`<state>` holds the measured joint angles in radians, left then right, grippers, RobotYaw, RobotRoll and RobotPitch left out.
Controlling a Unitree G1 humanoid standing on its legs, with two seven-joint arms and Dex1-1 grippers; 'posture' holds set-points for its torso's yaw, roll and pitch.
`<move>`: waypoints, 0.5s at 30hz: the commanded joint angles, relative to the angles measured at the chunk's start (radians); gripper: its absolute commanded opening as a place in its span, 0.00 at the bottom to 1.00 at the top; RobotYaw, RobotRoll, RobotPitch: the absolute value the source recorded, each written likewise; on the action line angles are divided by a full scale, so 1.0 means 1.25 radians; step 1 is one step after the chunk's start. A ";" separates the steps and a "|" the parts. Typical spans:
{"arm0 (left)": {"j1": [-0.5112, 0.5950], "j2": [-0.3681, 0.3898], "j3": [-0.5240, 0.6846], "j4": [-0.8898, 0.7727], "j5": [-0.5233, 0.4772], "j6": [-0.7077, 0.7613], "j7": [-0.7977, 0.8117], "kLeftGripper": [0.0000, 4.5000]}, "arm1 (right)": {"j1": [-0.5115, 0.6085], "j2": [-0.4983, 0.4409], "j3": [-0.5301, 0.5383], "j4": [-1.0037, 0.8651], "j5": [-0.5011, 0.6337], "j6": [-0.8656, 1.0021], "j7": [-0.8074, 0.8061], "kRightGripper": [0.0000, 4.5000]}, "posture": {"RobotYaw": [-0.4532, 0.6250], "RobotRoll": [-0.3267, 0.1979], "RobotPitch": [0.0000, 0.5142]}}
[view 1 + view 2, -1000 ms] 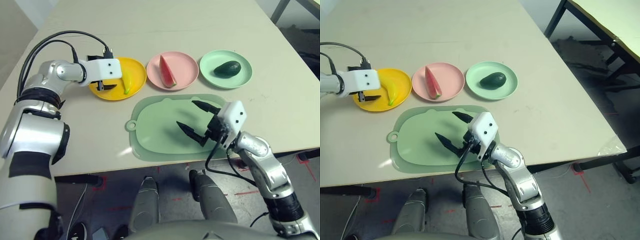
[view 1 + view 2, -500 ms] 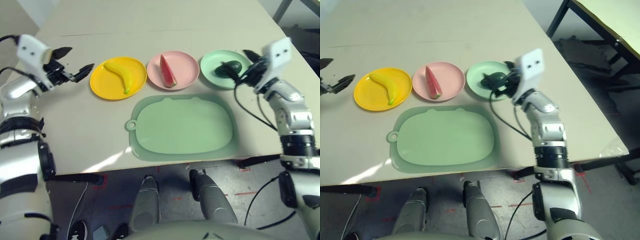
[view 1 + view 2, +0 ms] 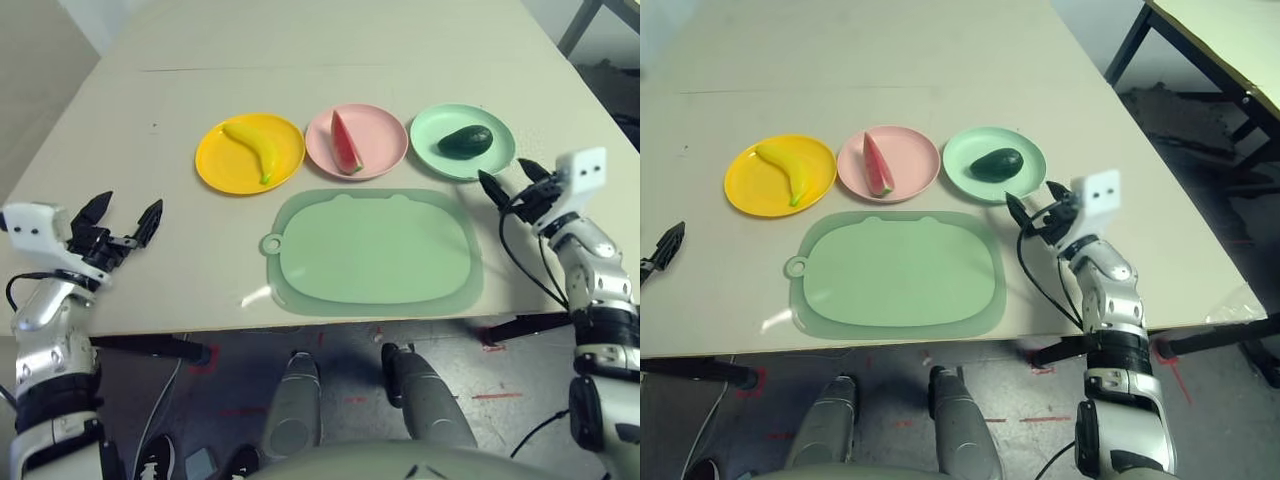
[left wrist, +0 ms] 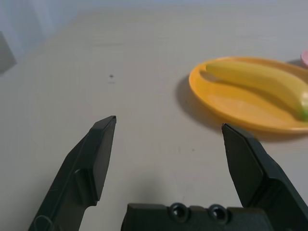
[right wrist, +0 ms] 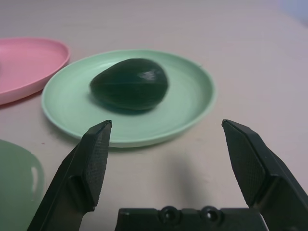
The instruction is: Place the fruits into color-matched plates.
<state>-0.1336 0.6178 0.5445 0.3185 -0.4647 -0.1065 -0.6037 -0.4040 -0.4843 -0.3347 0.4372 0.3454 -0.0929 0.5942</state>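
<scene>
Both grippers stand with their black fingers spread wide and nothing between them: the left gripper point(image 3: 120, 222) hovers by the table's point(image 3: 150, 110) near left edge, at about eight o'clock from the yellow plate point(image 3: 215, 168), and the right gripper point(image 3: 510, 180) sits at about five o'clock from the mint green plate point(image 3: 430, 135), just beside its rim.

Each fruit lies in its matching plate. A curved yellow banana point(image 3: 255, 150) (greenish at its near tip) stretches across the yellow one; a red watermelon wedge point(image 3: 344, 145) with a thin green rind stands on edge in the pale pink plate point(image 3: 385, 140); a glossy dark green avocado point(image 3: 466, 141) rests on its side in the middle of the mint green one. The three plates form a row, pink in the centre, rims near each other but apart.

At six o'clock from the pink plate lies a green mat point(image 3: 372, 250), bare, reaching almost to the table's near edge. Wide bare tabletop stretches behind the row and to the left of the yellow plate; on the right the table's edge runs close beside the right gripper.
</scene>
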 commanded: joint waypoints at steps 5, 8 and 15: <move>-0.009 -0.002 -0.014 -0.028 -0.002 0.041 0.011 0.99 | 0.068 -0.007 -0.057 -0.071 0.053 -0.017 0.005 1.00 | 0.41 0.62 0.50; -0.003 -0.005 -0.011 -0.042 -0.005 0.051 0.015 0.99 | 0.056 -0.030 -0.088 -0.051 0.066 -0.016 -0.003 1.00 | 0.40 0.62 0.49; 0.020 -0.009 0.015 -0.085 -0.020 0.078 0.040 0.99 | 0.006 -0.083 -0.087 0.092 0.051 -0.047 0.059 1.00 | 0.40 0.62 0.49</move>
<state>-0.1298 0.6117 0.5358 0.2303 -0.4777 -0.0253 -0.5669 -0.3967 -0.5753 -0.4464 0.5042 0.4120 -0.1407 0.6455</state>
